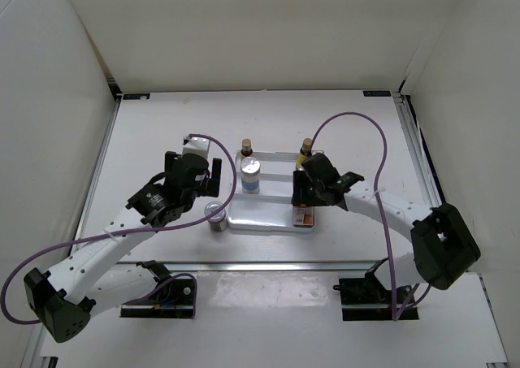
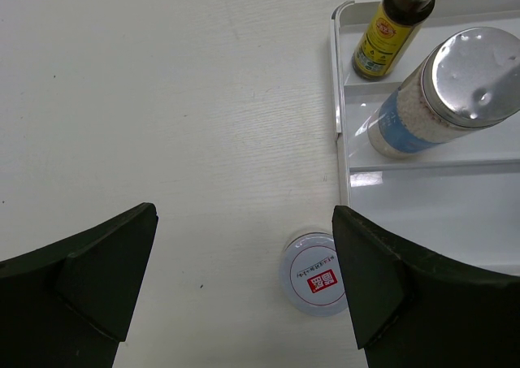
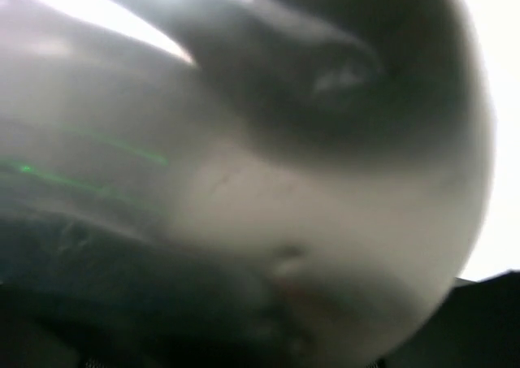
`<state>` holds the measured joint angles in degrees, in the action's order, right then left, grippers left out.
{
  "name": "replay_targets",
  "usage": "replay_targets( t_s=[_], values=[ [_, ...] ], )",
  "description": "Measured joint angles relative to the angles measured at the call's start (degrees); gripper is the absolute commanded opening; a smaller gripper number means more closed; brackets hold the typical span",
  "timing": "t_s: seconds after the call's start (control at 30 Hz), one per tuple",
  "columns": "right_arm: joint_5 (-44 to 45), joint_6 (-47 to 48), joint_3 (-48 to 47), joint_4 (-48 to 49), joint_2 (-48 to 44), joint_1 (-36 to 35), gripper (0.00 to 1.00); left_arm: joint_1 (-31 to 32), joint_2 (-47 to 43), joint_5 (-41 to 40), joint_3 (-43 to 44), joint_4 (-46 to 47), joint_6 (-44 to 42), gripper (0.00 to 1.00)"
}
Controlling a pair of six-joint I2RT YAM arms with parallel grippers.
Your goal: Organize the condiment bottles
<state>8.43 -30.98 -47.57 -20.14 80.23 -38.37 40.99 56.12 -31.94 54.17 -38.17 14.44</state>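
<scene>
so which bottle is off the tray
The short bottle with the red-and-white lid, standing on the table beside the tray; the others visible stand in it.

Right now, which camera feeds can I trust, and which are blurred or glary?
Right wrist: wholly blurred, something close fills the lens. Left wrist: sharp, small glare spots on the lid of the blue-label bottle. Top external: clear, evenly lit.
</scene>
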Motion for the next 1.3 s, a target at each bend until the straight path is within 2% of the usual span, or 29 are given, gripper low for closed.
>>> replay_targets(
  t_s=[0.3,0.37,0.4,0.47,0.7,0.83,0.97,1.03,1.07,1.2,1.3],
  values=[
    [8.2,-0.4,0.0,-3.3,-5.8,-4.4,0.28,0.0,0.0,0.0,0.0,0.0,0.0,1.0],
    [9.9,-0.8,0.0,-3.8,-7.2,-5.2,0.16,0.0,0.0,0.0,0.0,0.0,0.0,1.0],
    [11.0,-1.1,0.1,-3.9,-8.0,-5.6,0.06,0.0,0.0,0.0,0.0,0.0,0.0,1.0],
    [12.7,-2.1,0.5,-3.8,-9.1,-6.4,0.0,0.0,0.0,0.0,0.0,0.0,0.0,1.0],
    [20.0,-6.3,3.8,-3.6,-11.5,-12.4,0.0,0.0,0.0,0.0,0.0,0.0,0.0,1.0],
    [28.3,-9.8,5.2,-4.6,-11.2,-19.3,0.0,0.0,0.0,0.0,0.0,0.0,0.0,1.0],
    [37.0,-17.1,4.3,-7.9,-8.2,-25.3,0.0,0.0,0.0,0.0,0.0,0.0,0.0,1.0],
    [40.9,-21.6,2.4,-10.8,-5.2,-27.4,0.09,0.0,0.0,0.0,0.0,0.0,0.0,1.0],
    [42.2,-23.8,1.1,-12.7,-3.7,-28.3,0.31,0.0,0.0,0.0,0.0,0.0,0.0,1.0],
    [45.7,-29.9,-3.3,-18.8,1.2,-30.5,0.7,0.0,0.0,0.0,0.0,0.0,0.0,1.0],
    [47.3,-32.1,-4.7,-22.0,2.0,-31.8,0.82,0.0,0.0,0.0,0.0,0.0,0.0,1.0]
  ],
)
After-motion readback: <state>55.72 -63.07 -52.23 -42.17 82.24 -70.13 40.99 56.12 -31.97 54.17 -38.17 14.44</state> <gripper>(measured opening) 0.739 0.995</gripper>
